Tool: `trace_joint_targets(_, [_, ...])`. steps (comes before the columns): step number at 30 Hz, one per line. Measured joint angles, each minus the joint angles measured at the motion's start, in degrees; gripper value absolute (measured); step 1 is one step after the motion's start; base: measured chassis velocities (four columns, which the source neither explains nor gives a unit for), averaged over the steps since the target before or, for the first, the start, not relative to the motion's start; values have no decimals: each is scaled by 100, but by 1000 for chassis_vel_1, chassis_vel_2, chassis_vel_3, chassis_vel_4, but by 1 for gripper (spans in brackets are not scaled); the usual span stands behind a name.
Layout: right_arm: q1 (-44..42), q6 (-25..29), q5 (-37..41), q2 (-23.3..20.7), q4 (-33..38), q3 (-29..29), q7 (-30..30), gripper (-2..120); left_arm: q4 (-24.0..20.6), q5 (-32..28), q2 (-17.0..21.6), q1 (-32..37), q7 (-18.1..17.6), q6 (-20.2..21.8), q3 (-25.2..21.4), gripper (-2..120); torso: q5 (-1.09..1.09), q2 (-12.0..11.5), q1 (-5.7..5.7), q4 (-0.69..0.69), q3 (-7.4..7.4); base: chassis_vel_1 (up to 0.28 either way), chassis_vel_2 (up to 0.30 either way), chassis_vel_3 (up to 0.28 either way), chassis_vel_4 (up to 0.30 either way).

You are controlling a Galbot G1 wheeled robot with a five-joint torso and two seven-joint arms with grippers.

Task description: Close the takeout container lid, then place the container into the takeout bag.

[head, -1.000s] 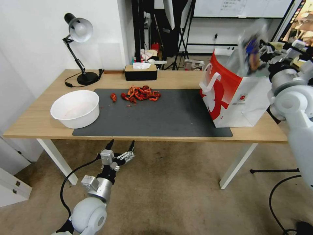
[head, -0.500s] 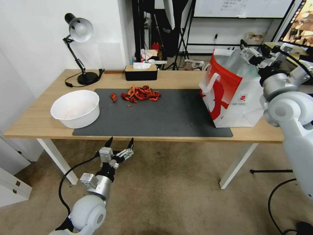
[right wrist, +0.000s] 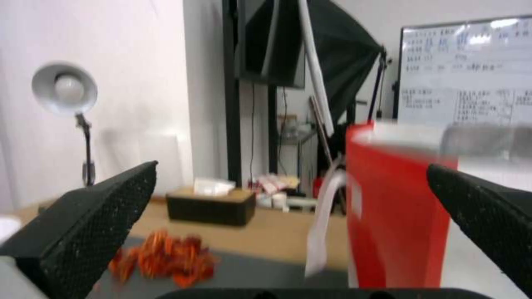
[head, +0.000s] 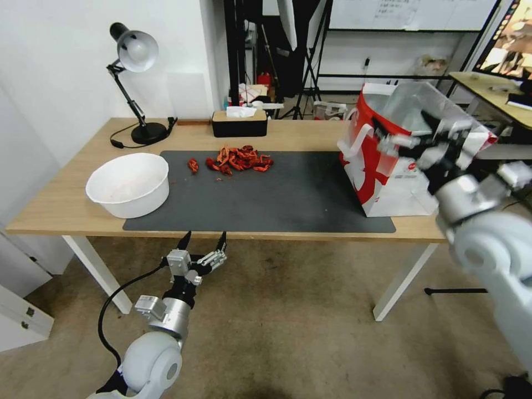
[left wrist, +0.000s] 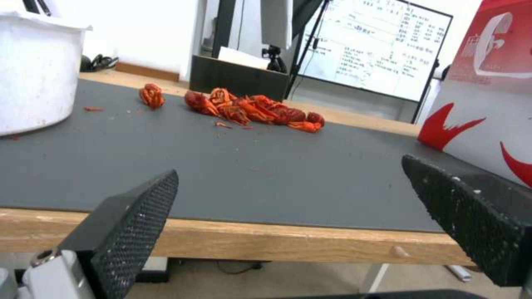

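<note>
Held just in front of the front edge of the table (head: 66, 216), the left gripper (head: 203, 242) is parked with its fingers spread and nothing between them. Past it on the table lies a dark mat (head: 288, 194), with a white bowl (head: 128, 184) at its left end and a heap of red crayfish shells (head: 238, 158) toward the back. The right gripper (head: 417, 132) is raised in front of the near side of the bag (head: 382, 177), which stands upright on the mat's right end; its fingers are spread wide and hold nothing. I cannot tell where the container is. Farther back sit a black tissue box (head: 239, 123) and a desk lamp (head: 136, 52).
</note>
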Motion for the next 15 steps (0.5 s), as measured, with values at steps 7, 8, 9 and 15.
trace_joint_targets(7, [-1079,585,-867,521,97,105,-68,102,-7,37,-43,41,-2,-63,-21,100,-2,0,0,0,1,0,0,0,0])
trace_joint_targets(8, [-1311,767,-1077,695,78,99,-62,101,-7,62,-55,55,-3,-73,-23,100,-1,0,0,0,1,0,0,0,0])
trace_joint_targets(9, [-1311,767,-1077,695,78,99,-62,101,-7,62,-55,55,-3,-73,-23,100,-1,0,0,0,1,0,0,0,0])
trace_joint_targets(15, [-2179,1353,-1859,1411,-82,-99,148,100,55,197,-103,100,-25,-146,-32,100,-1,0,1,-1,1,0,0,0,0])
